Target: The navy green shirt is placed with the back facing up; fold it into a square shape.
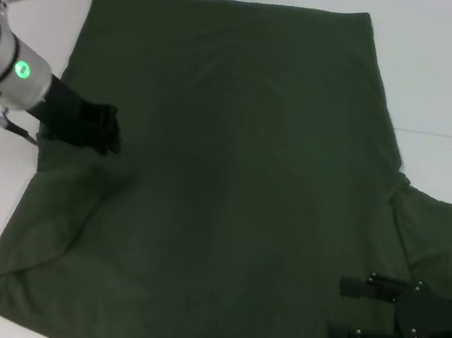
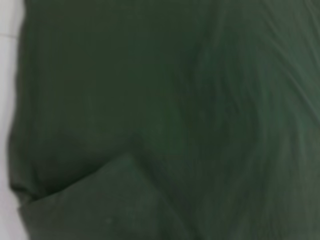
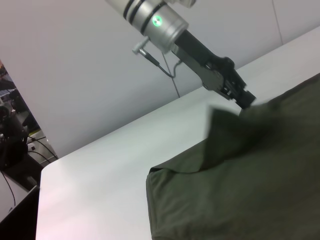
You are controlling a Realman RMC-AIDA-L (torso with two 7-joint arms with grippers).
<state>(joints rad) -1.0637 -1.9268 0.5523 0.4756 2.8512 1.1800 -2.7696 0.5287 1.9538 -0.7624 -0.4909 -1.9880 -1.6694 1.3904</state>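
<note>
Only the left (image 1: 109, 134) gripper meets the navy green shirt (image 1: 233, 179).

Our left arm reaches in from upper left, silver forearm w/ green status light lit, black wrist section angled downward. Our left gripper (image 1: 101, 138) sits low w/ its fingertips pinched together on the navy green shirt (image 1: 231, 187), fabric lifted at the tip per right wrist view. Our right gripper (image 1: 351, 311) comes in from lower right, roughly level, fingers spread apart, pointing left.
</note>
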